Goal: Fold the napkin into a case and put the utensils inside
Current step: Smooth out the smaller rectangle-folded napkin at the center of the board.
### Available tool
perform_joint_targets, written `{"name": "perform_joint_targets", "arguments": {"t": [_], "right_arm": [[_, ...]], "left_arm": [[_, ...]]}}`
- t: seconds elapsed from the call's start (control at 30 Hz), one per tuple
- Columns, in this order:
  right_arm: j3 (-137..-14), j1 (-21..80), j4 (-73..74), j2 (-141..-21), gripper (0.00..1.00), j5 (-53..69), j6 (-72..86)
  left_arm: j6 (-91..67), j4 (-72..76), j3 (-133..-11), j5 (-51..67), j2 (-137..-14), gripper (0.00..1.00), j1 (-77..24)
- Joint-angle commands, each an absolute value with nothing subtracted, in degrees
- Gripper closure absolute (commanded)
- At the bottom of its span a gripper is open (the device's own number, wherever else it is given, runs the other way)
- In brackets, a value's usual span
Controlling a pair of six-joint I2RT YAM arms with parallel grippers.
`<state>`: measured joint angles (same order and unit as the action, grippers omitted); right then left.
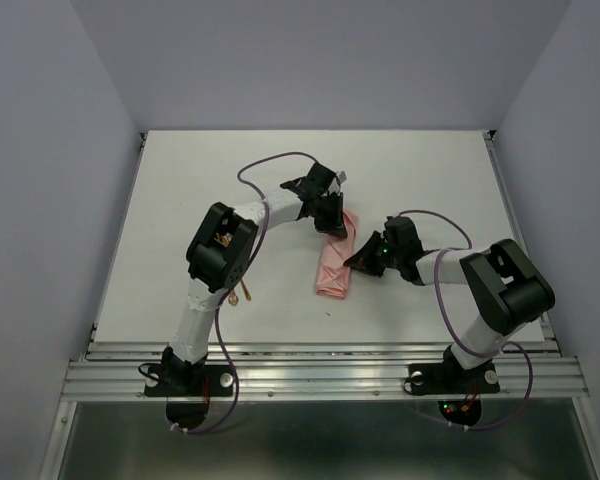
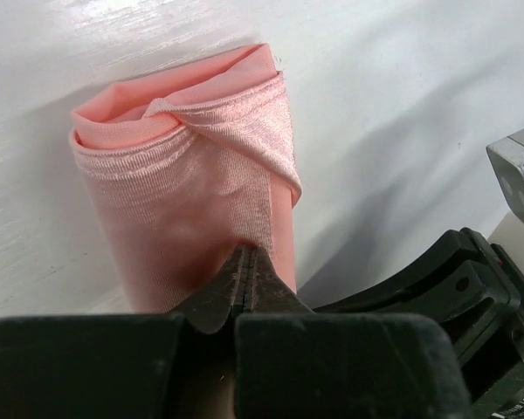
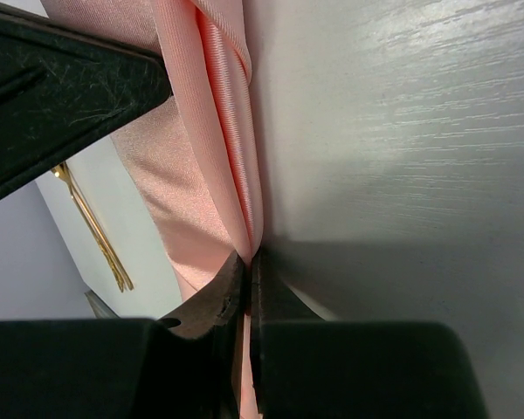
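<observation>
Pink napkin (image 1: pixel 335 268) folded into narrow strip; left gripper (image 2: pixel 249 255) clenched, tips on its far end; right gripper (image 3: pixel 249 262) pinches its edge; utensils (image 3: pixel 92 231) lie apart, not yet inside.

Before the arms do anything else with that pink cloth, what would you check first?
1. Napkin folded into a narrow strip on the table: ok.
2. Right gripper shut on the napkin's edge: ok.
3. Left gripper shut, tips against the cloth: ok.
4. Left gripper actually pinching a layer: cannot tell.
5. Layered end open enough to take utensils: cannot tell.
6. Utensils inside: not ok, they lie on the table apart from the napkin.
</observation>
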<state>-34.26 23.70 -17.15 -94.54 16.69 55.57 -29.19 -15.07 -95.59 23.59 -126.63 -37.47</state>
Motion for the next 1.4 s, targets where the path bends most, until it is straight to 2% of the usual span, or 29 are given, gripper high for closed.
{"name": "perform_joint_targets", "arguments": {"t": [0.0,0.5,0.83,1.13,1.37], "right_arm": [[-34.0,24.3,-9.8,-94.8,0.99,14.3,53.0],[-33.9,24.3,-8.9,-94.0,0.99,14.2,52.6],[-33.8,24.3,-8.1,-93.0,0.99,13.4,52.8],[-33.6,24.3,-6.9,-92.4,0.99,11.6,54.1],[-33.8,24.3,-6.9,-92.2,0.99,11.6,53.5]], "left_arm": [[-29.8,-13.8,-98.6,24.1,-127.0,1.0,-37.6],[-32.4,-13.2,-104.4,23.7,-133.2,1.0,-37.4],[-34.6,-9.7,-100.0,23.2,-131.9,1.0,-37.2],[-30.7,-14.8,-95.1,23.6,-121.6,1.0,-37.2],[-28.2,-17.2,-99.4,25.3,-119.1,1.0,-37.1]]}}
